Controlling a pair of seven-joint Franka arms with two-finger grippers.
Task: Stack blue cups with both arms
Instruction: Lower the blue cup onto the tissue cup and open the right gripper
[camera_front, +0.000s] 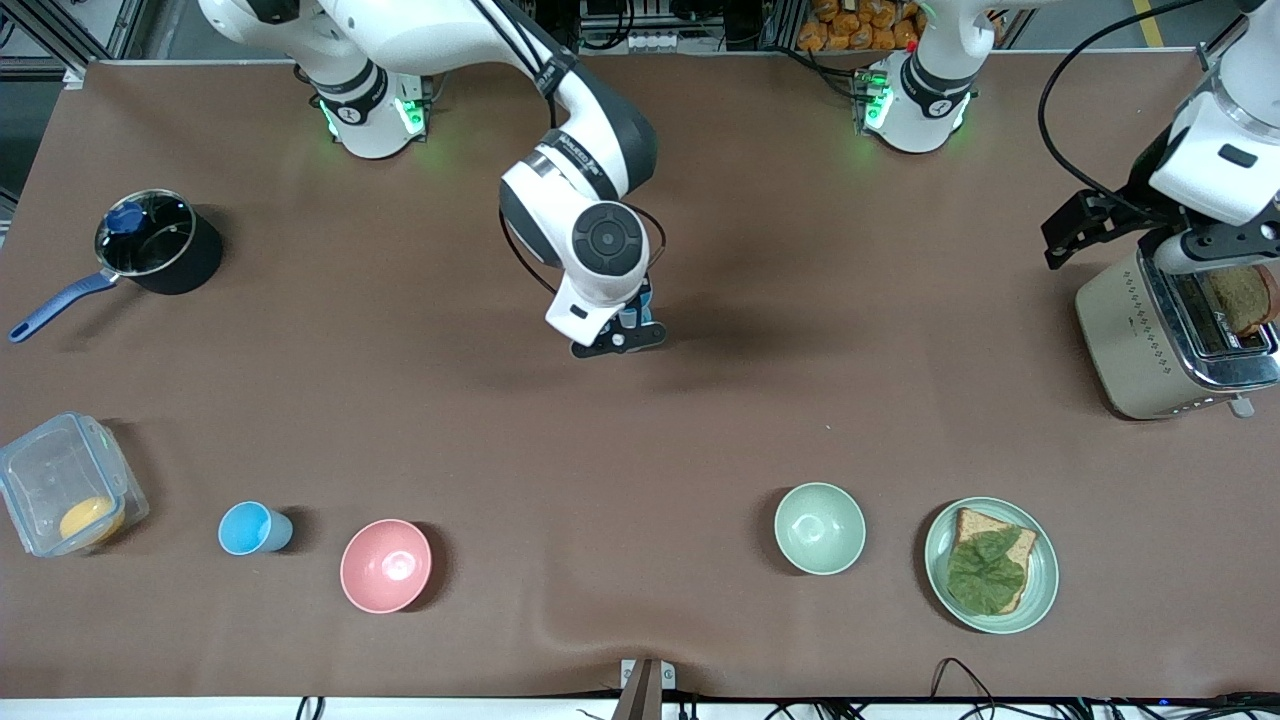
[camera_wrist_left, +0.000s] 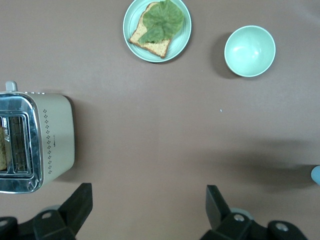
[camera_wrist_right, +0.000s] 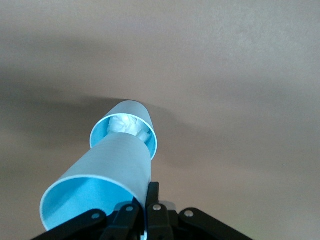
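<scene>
The right gripper (camera_front: 628, 325) hangs over the bare middle of the table (camera_front: 700, 430), its fingers pinched together on the rim wall of a blue cup (camera_wrist_right: 100, 187). In the right wrist view that held cup stands mouth up with its long axis running straight down, its narrow base dropping into the open mouth of a second blue cup (camera_wrist_right: 127, 131) directly under it; whether the two touch cannot be told. The lower cup stands upright on the cloth and has something pale and crumpled inside. A third blue cup (camera_front: 254, 528) stands near the front edge, just beside the pink bowl (camera_front: 386, 565) and close to the clear lidded box (camera_front: 66, 497) at the right arm's end. Open cloth surrounds the stacking spot on all sides. The left gripper (camera_wrist_left: 147, 212) waits with its fingers spread wide, up over the toaster (camera_front: 1165, 340) at the left arm's end; the pale green bowl (camera_front: 819, 528) and the plate (camera_front: 1040, 590) of toast lie near the front edge.
</scene>
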